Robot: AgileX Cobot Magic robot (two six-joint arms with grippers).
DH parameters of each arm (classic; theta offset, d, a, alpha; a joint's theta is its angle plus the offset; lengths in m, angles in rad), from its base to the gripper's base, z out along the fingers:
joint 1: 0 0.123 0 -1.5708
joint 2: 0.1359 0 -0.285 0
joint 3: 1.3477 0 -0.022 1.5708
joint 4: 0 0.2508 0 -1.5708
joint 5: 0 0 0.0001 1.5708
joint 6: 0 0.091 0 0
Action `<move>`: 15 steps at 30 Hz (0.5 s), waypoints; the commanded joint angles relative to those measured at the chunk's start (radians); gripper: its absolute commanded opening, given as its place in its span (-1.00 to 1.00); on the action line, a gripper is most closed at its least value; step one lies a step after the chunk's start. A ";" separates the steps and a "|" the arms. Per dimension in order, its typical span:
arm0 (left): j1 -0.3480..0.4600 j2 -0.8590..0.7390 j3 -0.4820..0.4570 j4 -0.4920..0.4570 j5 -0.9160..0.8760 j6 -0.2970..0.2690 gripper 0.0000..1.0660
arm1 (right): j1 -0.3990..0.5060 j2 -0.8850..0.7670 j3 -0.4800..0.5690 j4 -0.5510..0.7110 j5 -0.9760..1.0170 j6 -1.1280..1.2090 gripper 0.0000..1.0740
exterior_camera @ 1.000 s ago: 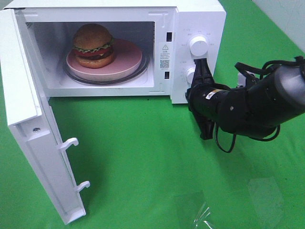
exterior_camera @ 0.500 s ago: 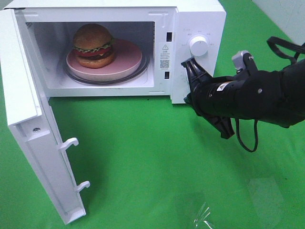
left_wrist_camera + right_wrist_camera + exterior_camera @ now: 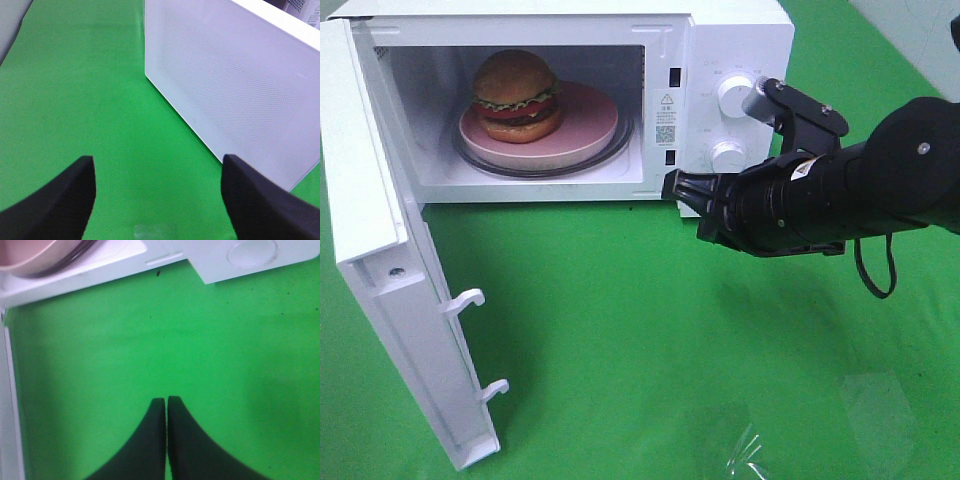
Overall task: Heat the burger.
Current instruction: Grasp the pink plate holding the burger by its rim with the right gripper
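The burger (image 3: 515, 95) sits on a pink plate (image 3: 588, 128) inside the white microwave (image 3: 740, 40), whose door (image 3: 380, 280) hangs wide open to the left. My right gripper (image 3: 674, 185) is shut and empty, pointing left just in front of the microwave's lower front edge, below the control panel. In the right wrist view its gripper (image 3: 166, 410) shows both fingers pressed together over green cloth, with the plate's rim (image 3: 20, 257) in the corner. My left gripper (image 3: 157, 200) is open with nothing between its fingers, facing the door's white meshed outer face (image 3: 235, 85).
Two white knobs (image 3: 736, 95) (image 3: 728, 157) sit on the panel right of the cavity. The door's latch hooks (image 3: 470, 298) jut toward the middle. Clear plastic scraps (image 3: 745, 450) (image 3: 878, 400) lie on the green cloth (image 3: 620, 330) at the front right.
My right arm has swung down and left from the knobs. Its shut fingers, earlier also pointing left but with the hand rolled differently, now point left along the microwave's lower front edge. The burger and door have not moved.
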 commanded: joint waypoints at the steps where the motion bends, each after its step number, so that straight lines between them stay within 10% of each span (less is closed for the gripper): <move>1: 0.002 -0.016 0.002 -0.009 0.002 -0.001 0.23 | 0.001 -0.025 -0.013 -0.071 0.083 -0.080 -1.00; 15: 0.002 -0.016 0.002 -0.009 0.002 -0.001 0.23 | 0.001 -0.029 -0.242 -0.572 0.698 -0.251 -0.98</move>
